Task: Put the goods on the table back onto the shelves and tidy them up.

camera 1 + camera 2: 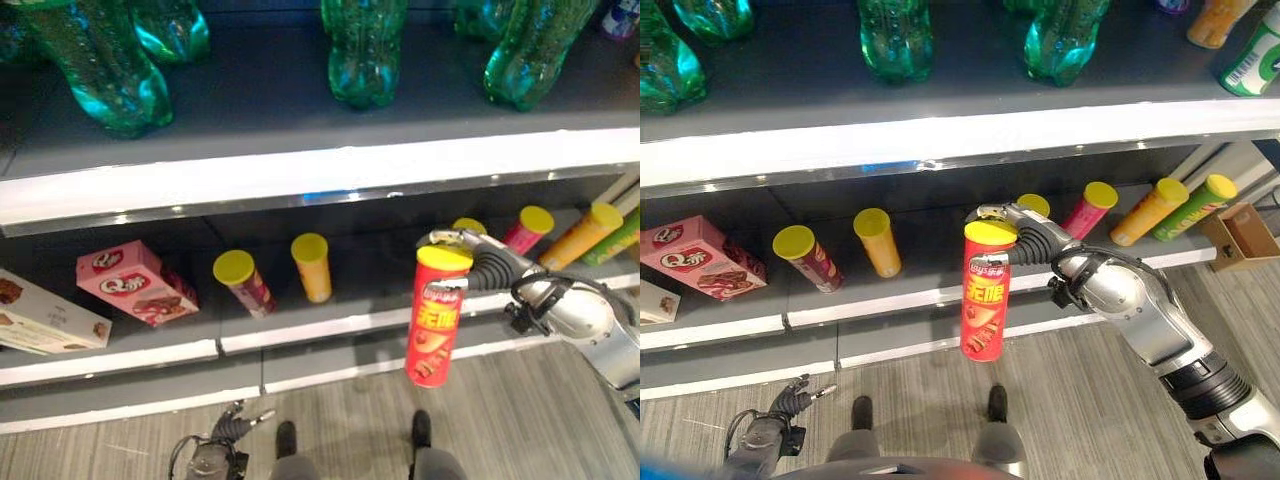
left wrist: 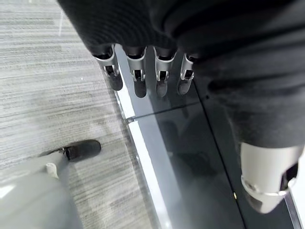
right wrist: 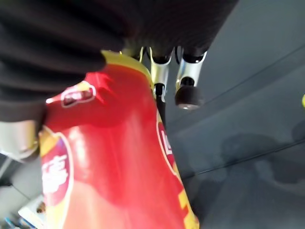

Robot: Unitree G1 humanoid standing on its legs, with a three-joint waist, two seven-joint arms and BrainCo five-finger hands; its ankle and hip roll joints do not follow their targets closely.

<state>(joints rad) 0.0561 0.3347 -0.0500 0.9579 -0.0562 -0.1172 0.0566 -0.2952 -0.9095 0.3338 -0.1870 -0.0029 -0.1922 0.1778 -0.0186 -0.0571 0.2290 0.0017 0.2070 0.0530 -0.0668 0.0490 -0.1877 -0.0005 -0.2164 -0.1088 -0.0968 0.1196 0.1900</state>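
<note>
A tall red crisp can [image 1: 434, 330] with a yellow lid hangs upright in front of the lower shelf [image 1: 300, 337], its base over the floor. My right hand [image 1: 1035, 243] is shut on the can's top end, fingers curled round it just under the lid; the right wrist view shows the red can [image 3: 114, 162] close against the palm. On the lower shelf stand several yellow-lidded cans: a dark red one [image 1: 245, 283], an orange one [image 1: 313, 266], a pink one [image 1: 527, 230] and another orange one [image 1: 582, 235]. My left hand [image 1: 232, 425] hangs well above the floor, fingers relaxed and holding nothing.
Green bottles [image 1: 365, 50] stand on the upper shelf. A pink box [image 1: 135, 283] and a white box [image 1: 45, 315] lie at the lower shelf's left. A green can [image 1: 1195, 205] and a small cardboard box [image 1: 1240, 235] sit at its right end.
</note>
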